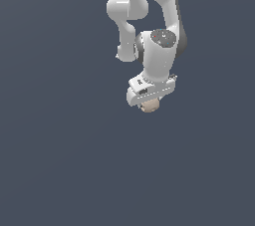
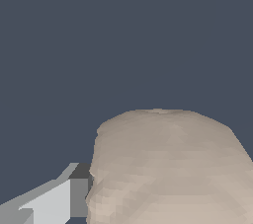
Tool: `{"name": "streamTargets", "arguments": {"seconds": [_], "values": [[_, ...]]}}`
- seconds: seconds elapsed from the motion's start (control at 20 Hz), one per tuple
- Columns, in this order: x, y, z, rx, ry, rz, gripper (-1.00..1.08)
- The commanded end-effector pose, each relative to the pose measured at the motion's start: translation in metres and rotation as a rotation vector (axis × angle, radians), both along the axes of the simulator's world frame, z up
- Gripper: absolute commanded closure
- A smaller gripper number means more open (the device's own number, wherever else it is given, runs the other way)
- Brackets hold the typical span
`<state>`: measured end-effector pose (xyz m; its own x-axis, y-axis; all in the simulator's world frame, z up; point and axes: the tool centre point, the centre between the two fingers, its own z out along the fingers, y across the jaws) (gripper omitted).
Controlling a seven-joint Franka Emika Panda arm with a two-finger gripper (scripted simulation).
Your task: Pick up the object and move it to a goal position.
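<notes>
Beneath the white arm [image 1: 149,31], seen from the exterior view, the gripper [image 1: 149,101] points straight down with the ball [image 1: 149,105] tucked under its body, only the lower tan edge showing below the white housing. Nothing but uniform dark grey surrounds them, so whether the ball rests on a bench or hangs clear of one cannot be told; no shadow or contact line is visible. No goal marker appears in either view. From the wrist view the ball [image 2: 168,168] fills much of the picture, a lumpy beige mass lying very close to the camera, and one finger [image 2: 54,201] with its dark pad [image 2: 79,193] sits touching its side. The opposite finger is out of sight, hidden behind the ball or beyond the frame. Judging from the pad pressed against the surface and the ball sitting directly between where the fingertips should be, the gripper appears closed onto the ball, narrowed to the ball's width rather than fully together. The vertical approach suits a round thing: fingers meeting it across its middle keep it from rolling out sideways. The step in hand is probably the grasp or the start of the carry; the main risk is the lumpy surface slipping on the pads.
</notes>
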<state>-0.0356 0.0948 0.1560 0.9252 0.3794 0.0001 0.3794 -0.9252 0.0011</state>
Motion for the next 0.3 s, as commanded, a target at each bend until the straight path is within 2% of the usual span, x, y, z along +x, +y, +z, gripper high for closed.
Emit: {"name": "streamTargets", "arguments": {"seconds": [0.0,0.25], "values": [[-0.0053,0.0009,0.0062,0.000,0.000,0.000,1.08],[-0.0088,0.0018,0.0109,0.000,0.000,0.000,1.08]]}}
